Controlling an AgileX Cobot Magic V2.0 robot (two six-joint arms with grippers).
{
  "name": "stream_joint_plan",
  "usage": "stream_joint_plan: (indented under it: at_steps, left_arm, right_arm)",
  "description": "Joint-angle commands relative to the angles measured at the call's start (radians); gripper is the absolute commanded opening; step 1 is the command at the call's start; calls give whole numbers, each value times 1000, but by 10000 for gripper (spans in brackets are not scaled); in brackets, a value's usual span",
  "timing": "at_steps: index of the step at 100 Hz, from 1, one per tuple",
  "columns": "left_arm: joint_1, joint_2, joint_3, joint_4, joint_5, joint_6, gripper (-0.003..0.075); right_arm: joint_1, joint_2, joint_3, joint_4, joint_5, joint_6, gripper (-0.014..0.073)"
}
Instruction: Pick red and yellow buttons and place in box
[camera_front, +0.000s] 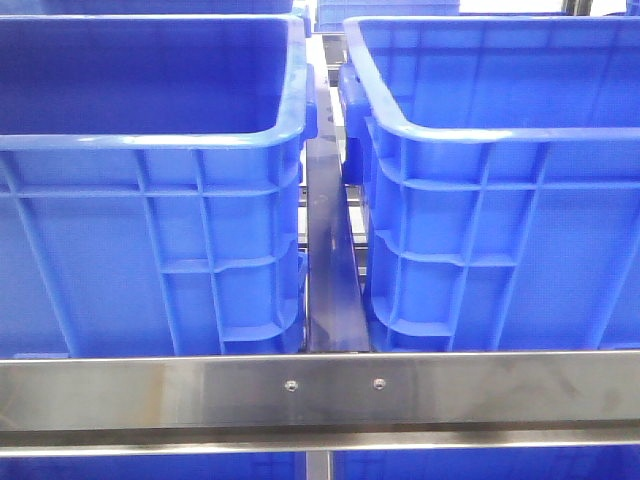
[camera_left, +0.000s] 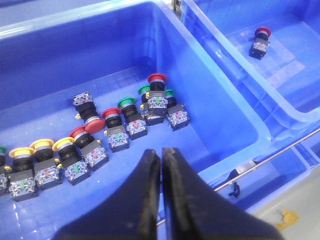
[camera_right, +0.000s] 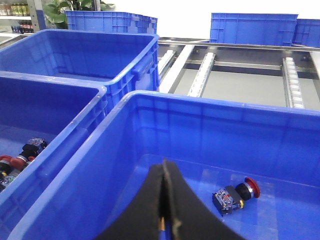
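Left gripper (camera_left: 161, 155) clenched empty above left bin (camera_left: 210, 90), open floor beside eleven clustered buttons (camera_left: 125, 125), right gripper (camera_right: 164, 172) clenched empty over right bin (camera_right: 200, 107), one red button (camera_right: 235, 194) inside

Lighting bright, even, overhead in all three views. Front view slightly soft; broad glare on the brushed steel cross rail (camera_front: 320, 388) and pale sheen along the glossy blue plastic crate rims (camera_front: 290, 120). Right wrist view: background blown out white above the far crates. Black gripper fingers (camera_left: 150, 200) blurred, out of focus near lens.
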Motion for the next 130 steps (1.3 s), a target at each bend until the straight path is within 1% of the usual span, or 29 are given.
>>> stream_joint_plan:
  at_steps: [1, 37, 57, 72, 81, 85, 89, 93, 100, 114, 126, 130]
  left_arm:
    - [-7, -3, -28, -4, -76, -3, -19]
    - [-7, -3, -28, -4, -76, -3, -19]
    - [-7, -3, -28, -4, -76, -3, -19]
    - [-7, -3, -28, -4, -76, -3, -19]
    - [-7, -3, -28, -4, -76, -3, -19]
    - [-7, -3, -28, -4, -76, -3, -19]
    - [-7, -3, -28, -4, -76, -3, -19]
    - [-7, -3, -28, -4, -76, -3, -19]
    - [-7, -3, -28, -4, -76, -3, -19]
    - [-7, -3, -28, -4, -76, -3, -19]
    - [-7, -3, -28, -4, -76, -3, -19]
    - [-7, -3, -28, -4, -76, -3, -19]
  right_arm:
    - [0, 1, -26, 35, -23, -9, -60]
    - [0, 1, -26, 36, -23, -9, -60]
    - [0, 1, -26, 86, -27, -9, -60]
    - [0, 1, -25, 86, -43, -10, -60]
    - [0, 1, -25, 60, -49, -8, -60]
    - [0, 1, -25, 23, -51, 14, -60]
    - [0, 1, -25, -29, -63, 70, -60]
    - [0, 1, -25, -84, -82, 154, -60]
    - [0, -2, -25, -215, -119, 311, -60]
    - [18, -25, -25, -543, -197, 610, -60]
    - [91, -52, -25, -855, -274, 846, -60]
    - [117, -58, -25, -936, -302, 930, -60]
